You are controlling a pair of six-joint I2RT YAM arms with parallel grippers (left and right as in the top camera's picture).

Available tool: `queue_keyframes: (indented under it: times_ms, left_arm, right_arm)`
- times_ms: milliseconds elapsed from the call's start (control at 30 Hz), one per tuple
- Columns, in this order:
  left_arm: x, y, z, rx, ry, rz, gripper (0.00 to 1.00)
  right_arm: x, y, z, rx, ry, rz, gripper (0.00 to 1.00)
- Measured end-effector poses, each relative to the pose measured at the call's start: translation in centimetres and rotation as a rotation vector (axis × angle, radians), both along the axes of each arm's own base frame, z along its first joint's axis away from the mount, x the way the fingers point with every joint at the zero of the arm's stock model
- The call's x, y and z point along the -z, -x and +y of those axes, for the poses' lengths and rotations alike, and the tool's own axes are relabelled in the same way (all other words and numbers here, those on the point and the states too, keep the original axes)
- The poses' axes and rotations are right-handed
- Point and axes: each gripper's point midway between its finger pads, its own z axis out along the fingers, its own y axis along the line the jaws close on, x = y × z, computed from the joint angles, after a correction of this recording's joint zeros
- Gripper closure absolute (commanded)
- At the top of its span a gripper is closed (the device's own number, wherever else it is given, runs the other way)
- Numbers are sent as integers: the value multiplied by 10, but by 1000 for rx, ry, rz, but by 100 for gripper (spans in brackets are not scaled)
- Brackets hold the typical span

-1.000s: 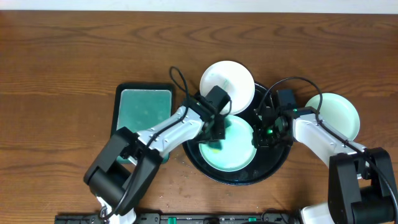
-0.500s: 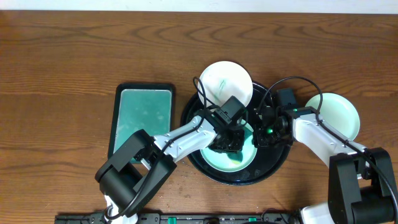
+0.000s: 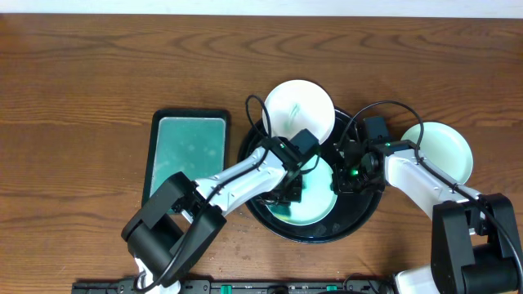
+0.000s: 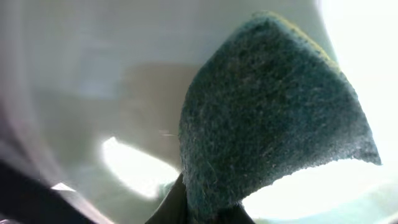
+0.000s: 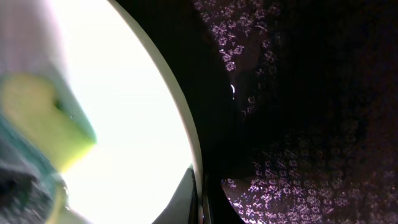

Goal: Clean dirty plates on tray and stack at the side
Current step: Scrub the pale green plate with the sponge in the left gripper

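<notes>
Status: we see left gripper (image 3: pixel 288 189) clamping dark green scouring sponge (image 4: pixel 267 124) on pale mint round plate (image 3: pixel 315 206) in glossy black round tray (image 3: pixel 360 217); right gripper (image 3: pixel 341 180) pinched on plate's right rim.

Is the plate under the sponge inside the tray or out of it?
Inside: the mint plate lies within the black tray, sponge pressed on it.

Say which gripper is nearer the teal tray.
Left. The left gripper is on the mint plate, toward the teal tray; the right gripper is at the plate's far rim.
</notes>
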Motion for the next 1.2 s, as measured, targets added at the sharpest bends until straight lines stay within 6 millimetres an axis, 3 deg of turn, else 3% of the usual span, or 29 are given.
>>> queue_keyframes:
  times_ms: [167,300,433,600,867,1200]
  left_arm:
    - [-6,-26,24,-33,-130,-105,93]
    - [-7,-41,24,-30,-144,-180,93]
    - [-6,-49,12,-16,-93,-204,93]
    - [-6,-54,-20,-23,77,-186,93]
    - [-4,-36,-53,-4,268,-33,93]
    - [-6,10,-86,117,356,80,93]
  right_arm:
    - [0,1,0,0,-2,4,99]
    - [0,2,1,1,-5,8,99]
    - [0,1,1,3,-5,9,99]
    - [0,1,1,3,-4,8,99]
    - [0,-2,0,3,1,-5,99]
    - [1,-2,0,4,3,-6,99]
